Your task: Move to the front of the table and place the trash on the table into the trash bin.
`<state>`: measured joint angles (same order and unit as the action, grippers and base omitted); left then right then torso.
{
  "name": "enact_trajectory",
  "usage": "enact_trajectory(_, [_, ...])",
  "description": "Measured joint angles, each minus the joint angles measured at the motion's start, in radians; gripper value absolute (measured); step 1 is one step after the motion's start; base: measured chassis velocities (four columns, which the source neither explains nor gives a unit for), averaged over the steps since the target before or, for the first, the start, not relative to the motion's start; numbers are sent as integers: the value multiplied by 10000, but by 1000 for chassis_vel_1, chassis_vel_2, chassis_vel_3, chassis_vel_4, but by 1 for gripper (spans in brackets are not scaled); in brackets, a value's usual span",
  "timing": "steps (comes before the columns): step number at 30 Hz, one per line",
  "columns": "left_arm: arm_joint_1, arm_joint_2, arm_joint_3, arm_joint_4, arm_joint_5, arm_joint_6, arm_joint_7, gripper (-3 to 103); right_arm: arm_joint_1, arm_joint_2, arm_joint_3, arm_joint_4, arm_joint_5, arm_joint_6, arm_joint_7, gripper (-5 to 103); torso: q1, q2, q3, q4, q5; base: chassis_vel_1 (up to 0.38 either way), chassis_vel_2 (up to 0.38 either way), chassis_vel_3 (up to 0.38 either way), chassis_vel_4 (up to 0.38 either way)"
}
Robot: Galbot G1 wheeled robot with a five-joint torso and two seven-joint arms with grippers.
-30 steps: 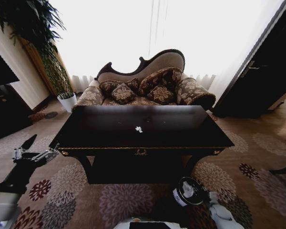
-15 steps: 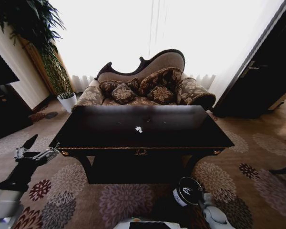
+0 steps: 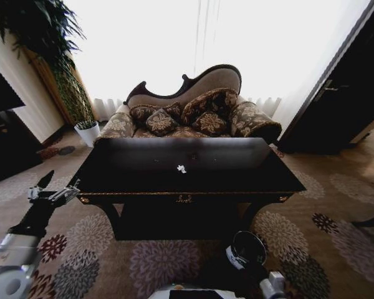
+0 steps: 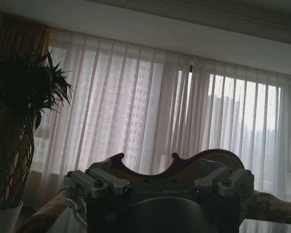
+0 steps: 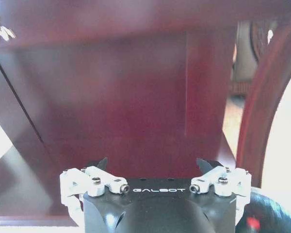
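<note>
Carpeted lounge ("GALBOT" on end effectors)

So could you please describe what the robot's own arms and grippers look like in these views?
The left arm has a black forearm and a pale grey, rounded upper segment. The left gripper has silver metal linkages and dark fingers. From the right wrist view, the right gripper has a black body lettered GALBOT in white, with white screwed linkages and dark fingertips. The left gripper's body carries the same lettering.
</note>
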<state>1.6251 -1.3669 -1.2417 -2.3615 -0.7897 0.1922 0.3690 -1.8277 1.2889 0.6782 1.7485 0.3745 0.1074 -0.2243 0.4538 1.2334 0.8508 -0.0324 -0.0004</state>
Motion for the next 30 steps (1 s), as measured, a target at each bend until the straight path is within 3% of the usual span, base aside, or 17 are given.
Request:
enact_trajectory(14, [-550, 148, 189, 534, -110, -70, 1, 100, -1923, -210, 1070, 2837, 373, 307, 42, 100, 0, -1, 1, -1, 2, 0, 0, 0, 0])
enact_trajectory(28, [-508, 261, -17, 724, -77, -53, -75, 100, -1759, -598, 2402, 5456, 1985, -477, 117, 100, 1, -1, 1, 0, 3, 0, 0, 0, 0])
enact_trajectory(30, [-305, 299, -279, 644, -127, -43, -100, 100, -1419, -973, 2895, 6032, 2602, -723, 95, 100, 0, -1, 1, -2, 2, 0, 0, 0, 0])
